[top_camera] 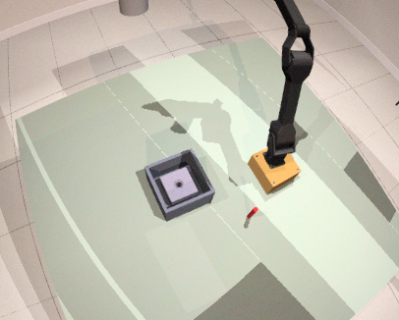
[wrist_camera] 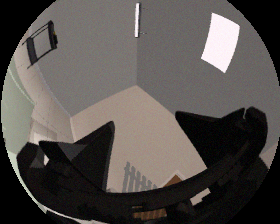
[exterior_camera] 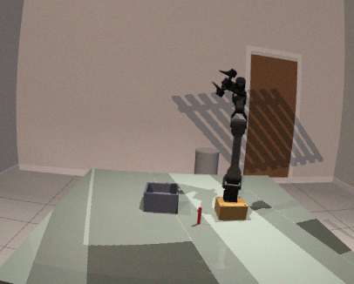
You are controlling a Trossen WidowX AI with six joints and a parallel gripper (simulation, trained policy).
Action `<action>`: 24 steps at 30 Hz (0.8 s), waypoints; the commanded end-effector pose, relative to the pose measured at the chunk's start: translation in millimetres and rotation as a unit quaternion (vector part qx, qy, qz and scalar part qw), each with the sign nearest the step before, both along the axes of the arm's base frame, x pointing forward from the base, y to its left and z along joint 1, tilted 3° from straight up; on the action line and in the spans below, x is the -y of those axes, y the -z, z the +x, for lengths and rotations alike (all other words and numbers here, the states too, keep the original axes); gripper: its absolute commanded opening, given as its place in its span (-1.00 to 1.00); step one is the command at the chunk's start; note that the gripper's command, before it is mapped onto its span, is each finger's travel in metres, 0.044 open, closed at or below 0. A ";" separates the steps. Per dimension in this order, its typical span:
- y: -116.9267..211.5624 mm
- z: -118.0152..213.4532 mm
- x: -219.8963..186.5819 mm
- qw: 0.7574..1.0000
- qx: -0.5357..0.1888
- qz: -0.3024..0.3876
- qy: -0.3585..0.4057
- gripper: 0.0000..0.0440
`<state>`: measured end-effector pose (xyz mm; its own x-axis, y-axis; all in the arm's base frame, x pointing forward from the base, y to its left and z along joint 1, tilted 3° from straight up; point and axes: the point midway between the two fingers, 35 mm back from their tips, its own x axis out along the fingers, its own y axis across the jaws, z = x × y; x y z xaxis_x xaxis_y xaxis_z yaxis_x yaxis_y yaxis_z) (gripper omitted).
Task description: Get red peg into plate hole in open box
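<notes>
The red peg (top_camera: 252, 213) (exterior_camera: 199, 215) stands upright on the table, between the box and the arm's base and nearer to the exterior view than both. The open grey box (top_camera: 190, 209) (exterior_camera: 161, 202) stands to the left of the peg. The pale plate (top_camera: 191, 191) at its bottom shows an empty dark hole in the top view; the near wall hides the plate in the exterior view. My gripper (exterior_camera: 216, 77) (wrist_camera: 145, 119) is open and empty, raised high above the table and far from the peg and box. It is out of frame in the top view.
The arm's orange base block (top_camera: 270, 182) (exterior_camera: 231, 213) stands right of the box and close behind the peg. The box's raised walls surround the plate. A grey cylinder (top_camera: 134, 6) (exterior_camera: 207, 163) stands beyond the table. The wrist view shows walls and ceiling between the fingers.
</notes>
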<state>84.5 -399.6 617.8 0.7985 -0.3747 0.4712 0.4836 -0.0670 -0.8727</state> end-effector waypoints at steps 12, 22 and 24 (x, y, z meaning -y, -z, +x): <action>19.5 72.2 2.9 0.987 0.055 0.128 -0.084 1.00; 47.2 140.2 -8.4 0.945 0.087 0.277 -0.150 1.00; 53.9 153.9 -12.8 0.933 0.090 0.307 -0.161 1.00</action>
